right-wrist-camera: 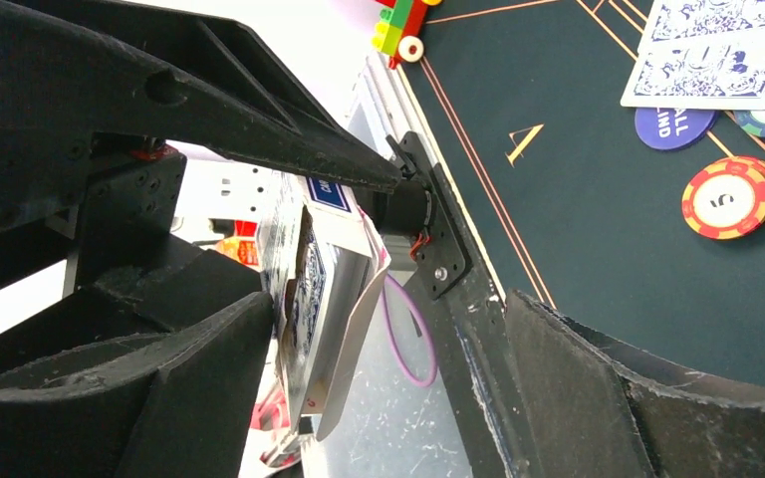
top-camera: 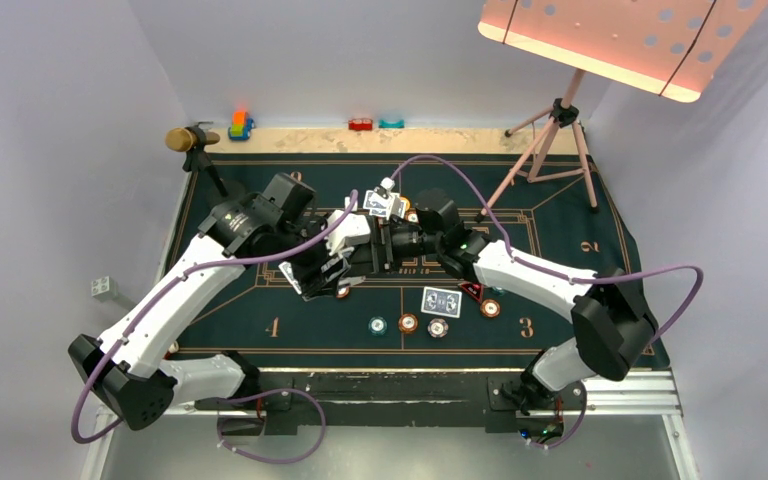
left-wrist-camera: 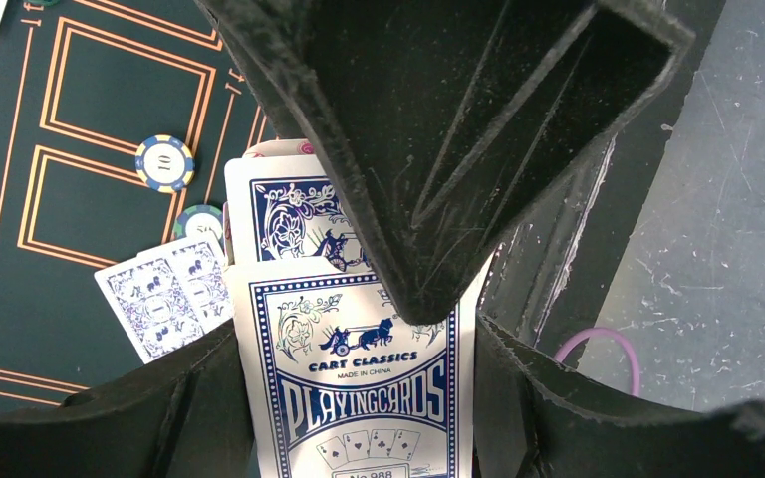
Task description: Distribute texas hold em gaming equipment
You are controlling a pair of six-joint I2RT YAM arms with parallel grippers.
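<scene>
Clamping the card box (left-wrist-camera: pixel 359 418) across its width, the left gripper (left-wrist-camera: pixel 354 349) holds it above the mat (top-camera: pixel 260 300), flap open, with one card (left-wrist-camera: pixel 284 214) poking out. The right gripper (right-wrist-camera: pixel 388 319) stands wide apart and holds nothing. The box's open end sits between its fingers, close to one; I cannot tell if they touch. Cards are light, slick and bendy, and likely to slide out in a bunch. Pinch only the exposed card's free end, flat on both faces. Dealt cards (top-camera: pixel 441 301) and chips (top-camera: pixel 408 323) lie on the mat.

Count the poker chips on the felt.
At least 7: teal chip, orange chip, red-white chip in a near row; second orange chip right of the face-down cards; half-hidden chip mid-table; yellow-orange chip and red-orange chip by the far face-down cards. Others may be hidden.
</scene>
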